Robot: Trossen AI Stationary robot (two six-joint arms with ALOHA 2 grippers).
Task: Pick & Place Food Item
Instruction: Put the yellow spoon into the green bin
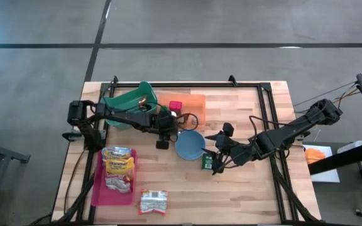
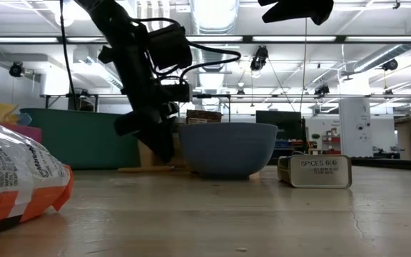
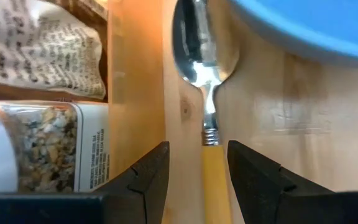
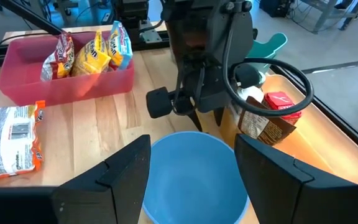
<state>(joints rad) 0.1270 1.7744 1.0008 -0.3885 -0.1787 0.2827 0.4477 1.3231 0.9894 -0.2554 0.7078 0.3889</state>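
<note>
**Spice tin on table by bowl; both grippers open**

The spice tin (image 2: 314, 171) lies on its side on the wood table (image 1: 244, 194), just beside the blue bowl (image 1: 189, 145), on the side toward the R arm. The low view shows the label "SPICES" facing the camera. Nothing holds it.

R gripper (image 1: 217, 161) is right by the tin in the high view. Its wrist cam shows the fingers wide apart w/ nothing btwn them and the bowl rim just ahead. In the low view it hangs well above the tabletop.

L gripper (image 3: 199, 152) is down at the bowl's other side, tips near the table surface. Its fingers are apart, astride the yellow handle of a metal spoon (image 3: 207, 68) lying flat next to the bowl. Can't tell if either finger touches the handle.

Farther out, a pink tray (image 1: 96, 188) on the L-arm side holds several snack bags (image 1: 118, 166). One loose bag (image 1: 153, 202) lies flat on the table near the tray's corner. Behind the L arm sit a green bin (image 1: 127, 100) and an orange tray (image 1: 193, 100) w/ packaged items inside.
</note>
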